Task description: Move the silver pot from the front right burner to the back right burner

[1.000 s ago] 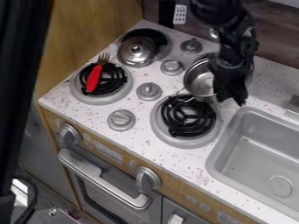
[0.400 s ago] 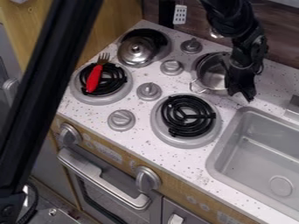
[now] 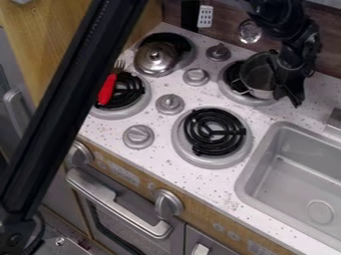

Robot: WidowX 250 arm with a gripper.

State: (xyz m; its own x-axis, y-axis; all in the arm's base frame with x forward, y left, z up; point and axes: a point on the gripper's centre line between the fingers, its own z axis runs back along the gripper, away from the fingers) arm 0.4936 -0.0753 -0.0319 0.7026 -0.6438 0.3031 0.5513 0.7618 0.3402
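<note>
Carrying the metal pot back, my tool, apparently clamped on its rim, reaches the rear right burner; I judge placement close.

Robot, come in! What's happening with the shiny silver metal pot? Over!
Black gripper at pot's rim, grip unclear. Pot partly over rear black coil burner. Long black bar partly blocks view of red-handled fork. Over.
</note>
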